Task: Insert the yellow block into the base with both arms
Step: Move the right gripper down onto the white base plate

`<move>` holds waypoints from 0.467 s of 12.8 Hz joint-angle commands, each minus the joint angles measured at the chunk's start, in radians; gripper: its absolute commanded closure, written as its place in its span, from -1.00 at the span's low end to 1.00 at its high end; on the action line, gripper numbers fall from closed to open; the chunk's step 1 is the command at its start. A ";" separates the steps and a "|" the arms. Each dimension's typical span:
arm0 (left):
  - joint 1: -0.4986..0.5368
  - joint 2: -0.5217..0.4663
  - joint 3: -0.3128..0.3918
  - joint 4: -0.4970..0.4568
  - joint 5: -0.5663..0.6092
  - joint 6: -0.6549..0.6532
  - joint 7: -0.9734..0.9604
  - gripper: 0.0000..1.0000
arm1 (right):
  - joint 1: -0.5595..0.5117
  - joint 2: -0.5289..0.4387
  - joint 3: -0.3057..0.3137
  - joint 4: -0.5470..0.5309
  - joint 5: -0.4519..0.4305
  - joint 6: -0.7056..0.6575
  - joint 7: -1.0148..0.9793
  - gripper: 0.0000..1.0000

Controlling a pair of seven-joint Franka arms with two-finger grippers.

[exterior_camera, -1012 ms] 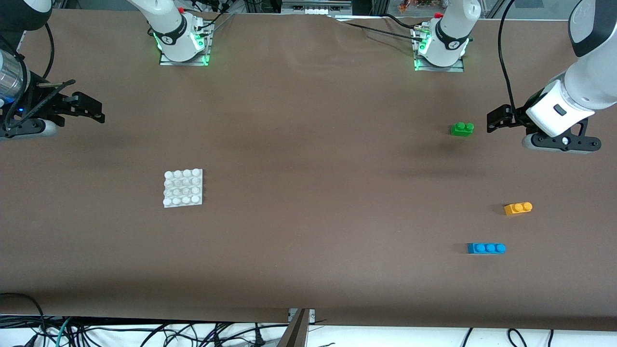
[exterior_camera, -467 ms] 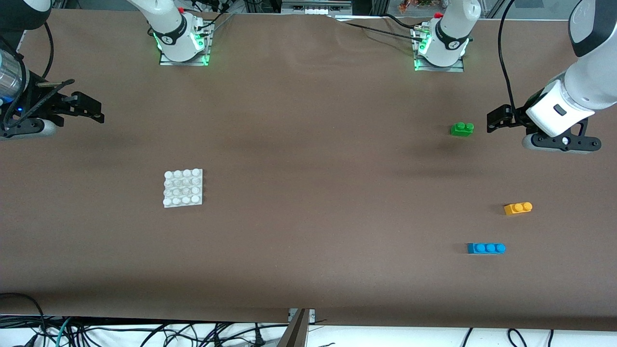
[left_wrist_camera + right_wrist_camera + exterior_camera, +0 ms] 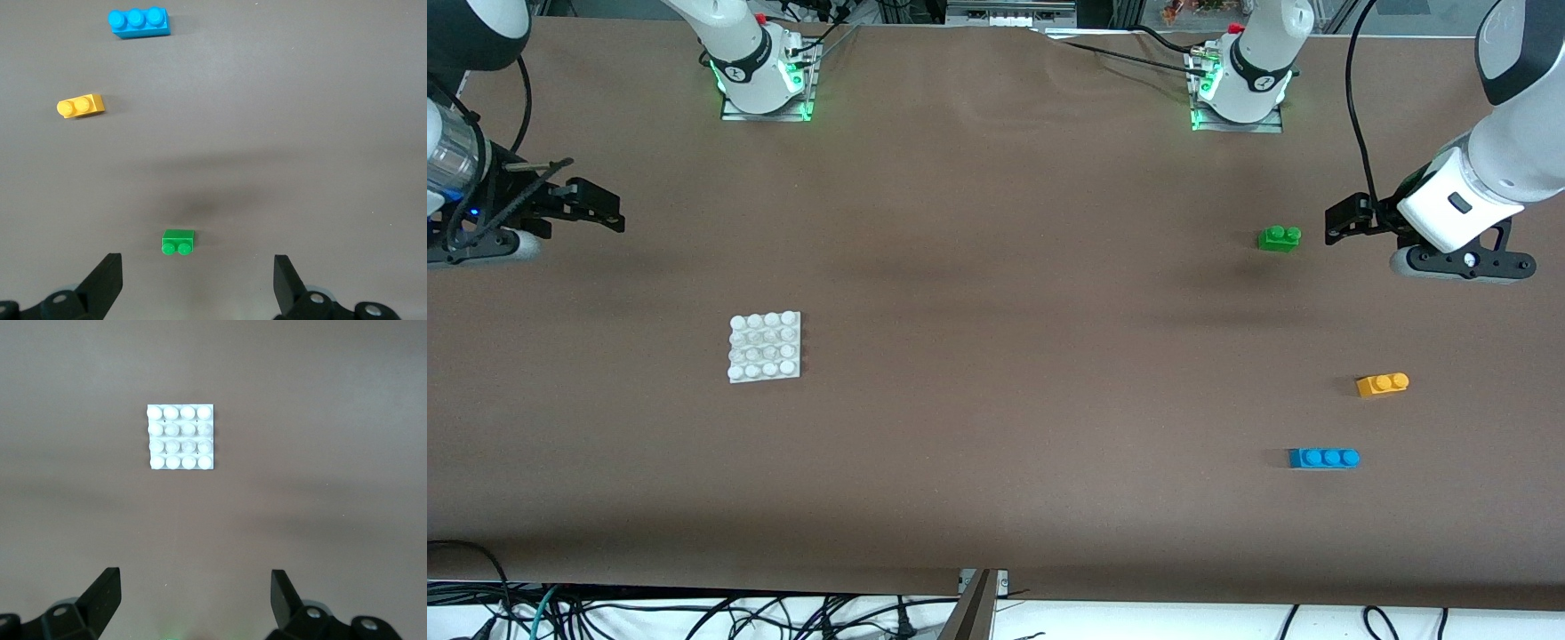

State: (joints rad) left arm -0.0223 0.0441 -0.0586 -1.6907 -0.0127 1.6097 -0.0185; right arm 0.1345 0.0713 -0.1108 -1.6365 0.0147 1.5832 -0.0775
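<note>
— On the brown table (image 3: 996,293), toward the right arm's end: what is lying there?

— Item one, the base (image 3: 764,347), a white square plate of four-by-four studs, is lying flat and alone. It is showing whole in the right wrist view (image 3: 180,437), well apart from that arm's fingertips.

— And the right gripper?

— The right gripper (image 3: 609,213) is hanging above the table's edge at the right arm's end, farther from the front camera than the base. Its jaws are standing wide apart and are gripping nothing.

— Toward the left arm's end?

— Three bricks are lying there, none touching another. Item two, the yellow block (image 3: 1383,384), two studs up, is sitting on the table. Item three, the blue brick (image 3: 1324,458), three studs, is lying nearer to the front camera than the yellow block and a little toward the table's middle. Item four, the green brick (image 3: 1279,237), two studs, is lying farthest from the front camera of the three.

— And the left gripper?

— The left gripper (image 3: 1344,220) is hovering just beside the green brick, on the side of the left arm's end. Its fingers are spread wide and are carrying nothing. In the left wrist view the green brick (image 3: 178,242) is showing between the two black fingertips (image 3: 107,283), while the yellow block (image 3: 81,105) and the blue brick (image 3: 139,22) are showing farther off.
</note>
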 commanded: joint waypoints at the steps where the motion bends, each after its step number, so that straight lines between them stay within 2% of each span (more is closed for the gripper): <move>1: 0.010 0.011 -0.004 0.031 -0.023 -0.022 0.009 -1.00 | -0.004 0.030 0.007 0.026 -0.025 -0.006 0.005 -0.98; 3: 0.012 0.011 -0.003 0.031 -0.023 -0.022 0.009 -1.00 | -0.003 0.045 0.008 0.024 -0.018 0.014 -0.005 -0.98; 6: 0.012 0.011 -0.003 0.029 -0.023 -0.022 0.011 -1.00 | 0.007 0.117 0.013 0.015 -0.016 0.064 -0.005 -0.98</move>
State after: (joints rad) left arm -0.0222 0.0445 -0.0584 -1.6906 -0.0127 1.6097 -0.0185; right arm 0.1370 0.1379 -0.1030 -1.6361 0.0043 1.6105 -0.0789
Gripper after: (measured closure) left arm 0.000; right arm 0.004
